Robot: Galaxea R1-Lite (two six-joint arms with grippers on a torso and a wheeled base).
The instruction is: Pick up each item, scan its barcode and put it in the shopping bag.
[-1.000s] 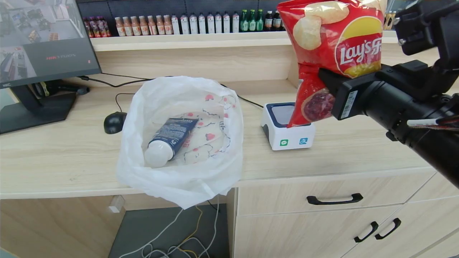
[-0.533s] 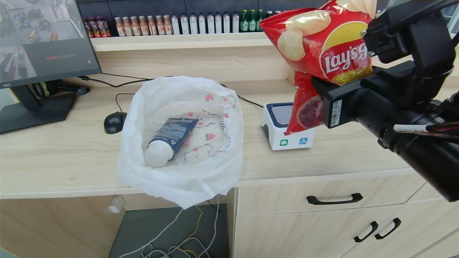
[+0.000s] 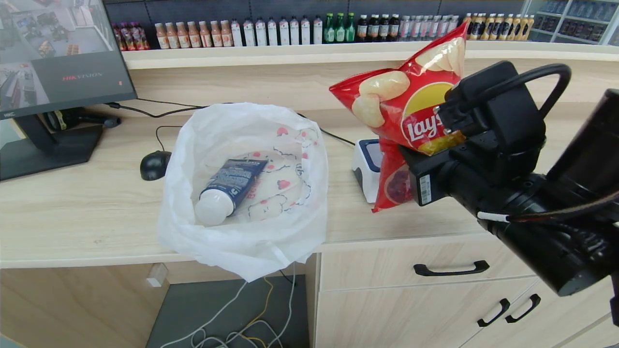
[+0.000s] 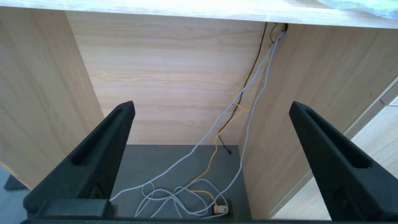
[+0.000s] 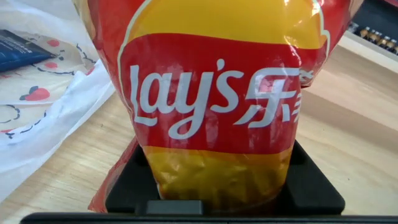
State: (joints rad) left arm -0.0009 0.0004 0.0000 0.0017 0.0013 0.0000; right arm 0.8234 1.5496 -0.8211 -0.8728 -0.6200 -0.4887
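A red chip bag (image 3: 406,121) hangs tilted above the counter, and its lower end covers the right part of the white scanner (image 3: 365,166). My right gripper (image 3: 428,162) is shut on the bag's lower half. In the right wrist view the chip bag (image 5: 217,93) sits between the black fingers (image 5: 311,186). To its left stands the white shopping bag (image 3: 242,227), open at the top, with a dark blue tube (image 3: 227,186) lying inside. My left gripper (image 4: 211,162) is open below the counter, facing a wooden recess.
A monitor (image 3: 53,53) and a black mouse (image 3: 154,165) occupy the counter's left side. Bottles (image 3: 290,30) line the back shelf. Drawers with black handles (image 3: 452,268) sit under the counter on the right. Loose cables (image 4: 205,186) hang in the recess.
My right arm has carried the chip bag down and to the left, from high above the scanner to just in front of it, closer to the shopping bag.
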